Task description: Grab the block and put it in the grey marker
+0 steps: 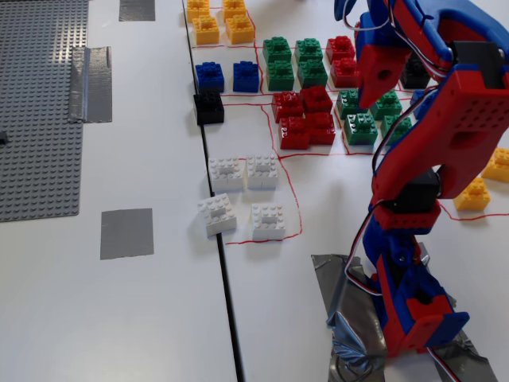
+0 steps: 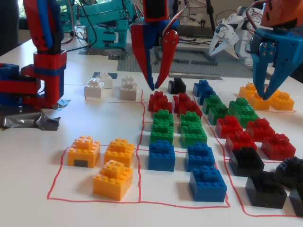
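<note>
My red and blue gripper hangs closed and empty, fingertips pointing down just above the red blocks. In a fixed view from above, the gripper hovers over the green blocks and red blocks. White blocks lie left of it inside a red outline. A grey tape square lies on the left table, apart from the gripper. No block is held.
Sorted groups of yellow, blue, green and black blocks fill red outlines. A second blue and orange gripper hangs over yellow blocks at right. A grey baseplate and more tape patches lie far left.
</note>
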`<state>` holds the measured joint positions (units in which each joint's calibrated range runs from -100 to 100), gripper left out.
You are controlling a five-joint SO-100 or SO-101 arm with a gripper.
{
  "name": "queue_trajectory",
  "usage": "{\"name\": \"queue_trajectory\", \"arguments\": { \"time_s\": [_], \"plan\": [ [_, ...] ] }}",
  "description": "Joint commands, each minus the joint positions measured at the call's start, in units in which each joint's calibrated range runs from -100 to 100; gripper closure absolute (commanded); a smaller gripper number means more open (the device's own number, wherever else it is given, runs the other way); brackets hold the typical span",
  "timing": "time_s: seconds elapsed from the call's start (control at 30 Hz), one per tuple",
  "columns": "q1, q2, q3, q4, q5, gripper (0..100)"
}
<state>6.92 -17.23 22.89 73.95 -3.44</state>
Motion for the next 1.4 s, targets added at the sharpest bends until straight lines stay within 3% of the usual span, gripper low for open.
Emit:
{"name": "queue_trajectory", "arguments": {
  "time_s": [0.0, 0.07, 0.27, 0.37, 0.5, 0.87, 1.37],
  "plan": [
    [4.57, -4.14, -3.72, 4.15, -0.54, 100],
    [8.79, -4.14, -5.36, 8.04, -1.22, 100],
    [17.32, -2.74, -6.81, 10.15, 7.67, 99],
    [20.37, -0.01, -9.17, 10.15, 8.84, 79],
    [22.23, 5.68, -16.89, 13.64, 11.48, 68],
    [22.33, 15.00, -23.34, 15.02, 19.98, 70],
    [22.53, 23.17, -30.43, 13.39, 19.54, 69]
  ]
}}
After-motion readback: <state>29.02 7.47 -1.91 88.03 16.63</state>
